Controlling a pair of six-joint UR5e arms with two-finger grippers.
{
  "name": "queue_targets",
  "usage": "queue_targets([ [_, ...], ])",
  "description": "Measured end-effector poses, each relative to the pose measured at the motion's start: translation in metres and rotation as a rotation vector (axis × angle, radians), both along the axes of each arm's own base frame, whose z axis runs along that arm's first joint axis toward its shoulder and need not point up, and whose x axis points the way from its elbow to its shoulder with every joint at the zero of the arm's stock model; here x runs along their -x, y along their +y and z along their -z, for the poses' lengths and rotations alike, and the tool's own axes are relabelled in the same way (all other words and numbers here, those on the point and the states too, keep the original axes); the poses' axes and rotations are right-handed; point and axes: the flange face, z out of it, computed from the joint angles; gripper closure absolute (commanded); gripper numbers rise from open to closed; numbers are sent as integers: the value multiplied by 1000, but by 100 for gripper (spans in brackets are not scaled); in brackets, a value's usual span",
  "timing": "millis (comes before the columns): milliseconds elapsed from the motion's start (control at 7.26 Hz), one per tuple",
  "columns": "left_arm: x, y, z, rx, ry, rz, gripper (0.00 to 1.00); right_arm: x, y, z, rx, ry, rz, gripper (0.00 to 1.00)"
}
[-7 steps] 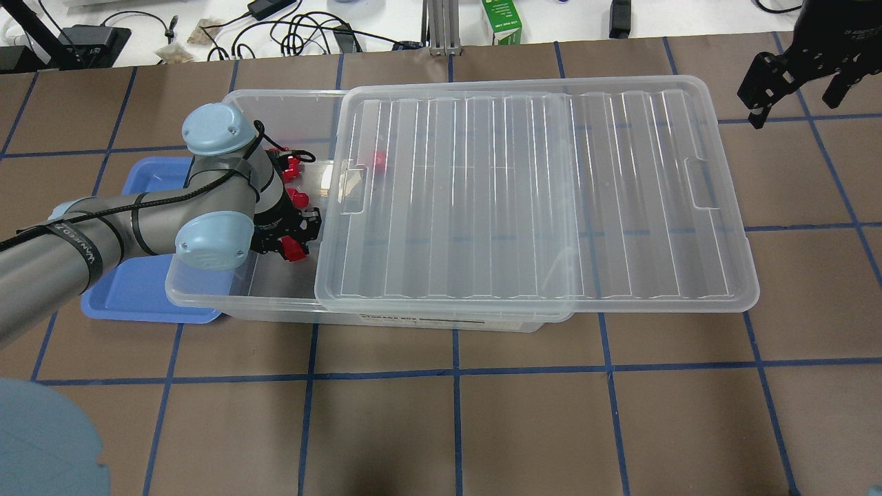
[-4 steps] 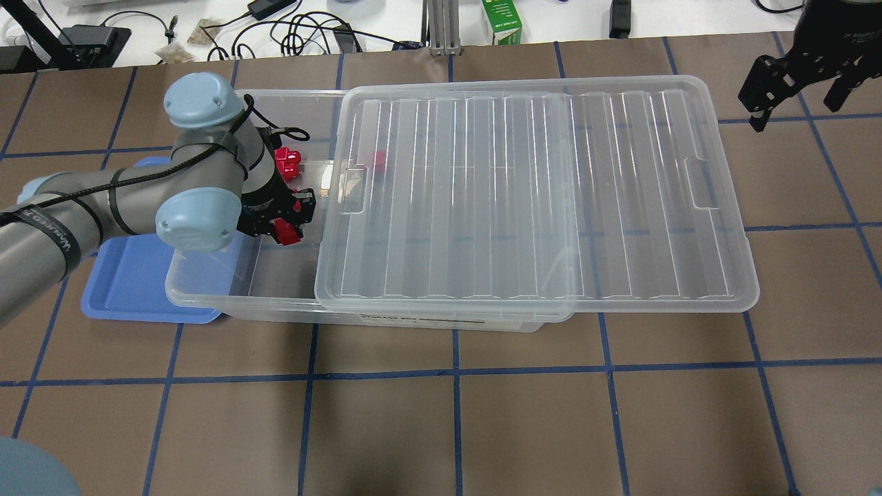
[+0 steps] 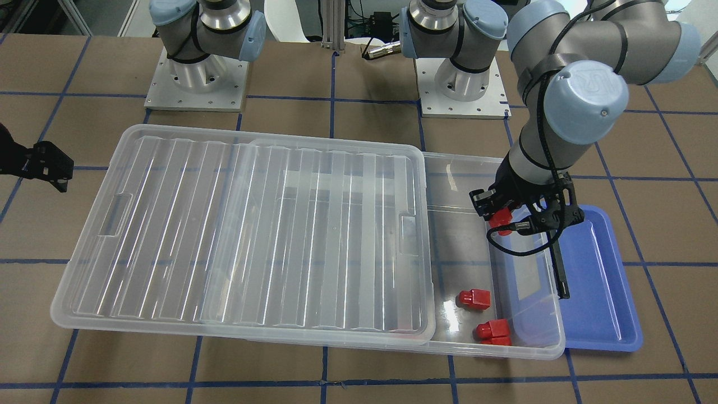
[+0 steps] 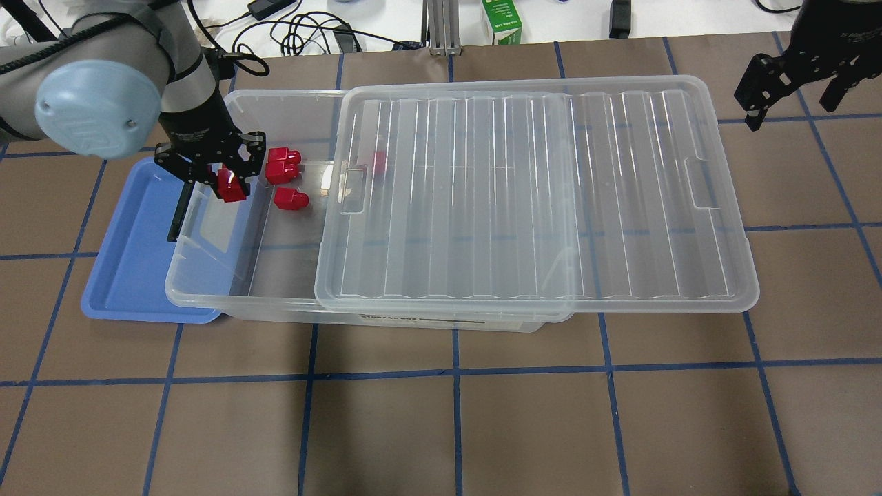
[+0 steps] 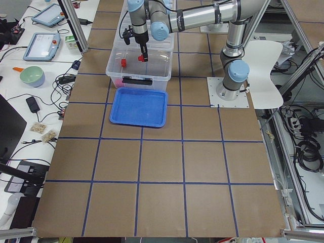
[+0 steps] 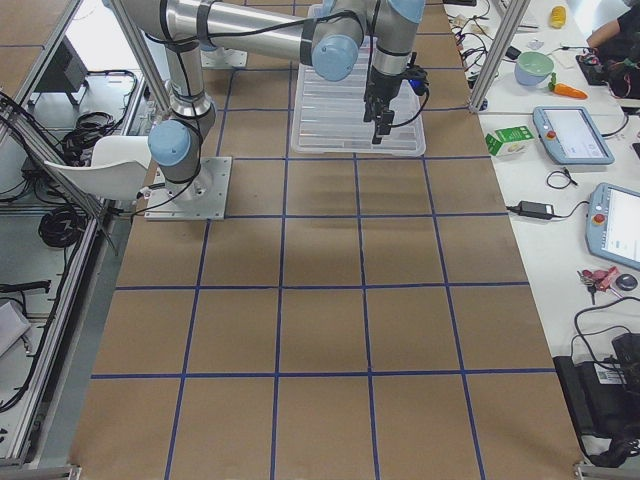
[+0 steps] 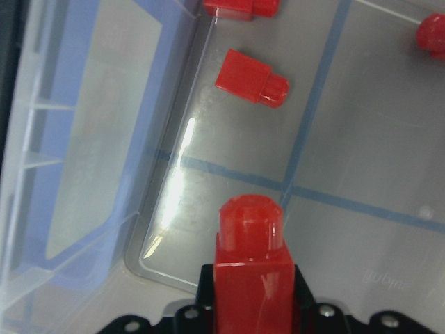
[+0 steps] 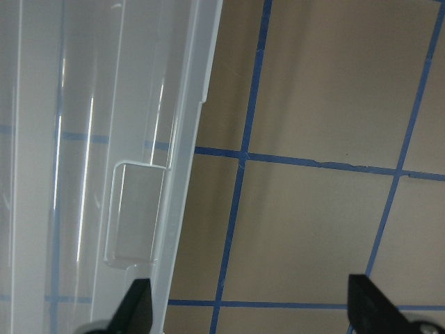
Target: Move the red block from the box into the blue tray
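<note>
My left gripper point(image 4: 229, 180) is shut on a red block point(image 4: 232, 187), held above the open left end of the clear box point(image 4: 207, 297), close to the wall beside the blue tray point(image 4: 131, 269). In the left wrist view the held block point(image 7: 249, 259) sticks out between the fingers over the box floor. In the front view the gripper point(image 3: 502, 216) hangs over the box point(image 3: 505, 349) next to the tray point(image 3: 603, 280). Two more red blocks point(image 4: 291, 199) lie loose in the box. My right gripper point(image 4: 792, 96) is open and empty beyond the lid's far right corner.
The ribbed lid point(image 4: 537, 200) is slid to the right and covers most of the box; another red block point(image 4: 378, 160) shows through it. A black latch point(image 4: 178, 210) hangs at the box's left end. Cables and a green carton point(image 4: 501, 24) lie past the table's back edge.
My left gripper has lifted the red block off the box floor and carried it back and left, toward the box wall by the tray. The right gripper has hardly moved.
</note>
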Motion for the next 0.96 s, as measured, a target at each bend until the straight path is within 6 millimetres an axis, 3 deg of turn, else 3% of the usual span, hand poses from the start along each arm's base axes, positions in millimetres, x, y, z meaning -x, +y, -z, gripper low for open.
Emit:
queue_targets([
  [275, -69, -7, -4, -35, 3, 96, 100, -1, 1, 0, -2, -3, -2, 0],
  [551, -143, -12, 15, -59, 38, 200, 100, -1, 2, 3, -9, -5, -3, 0],
  [688, -163, -19, 31, -56, 47, 260, 100, -1, 2, 4, -13, -5, -3, 0],
  [964, -197, -34, 82, -36, 80, 315, 100, 1, 1, 13, -29, -7, 0, 0],
])
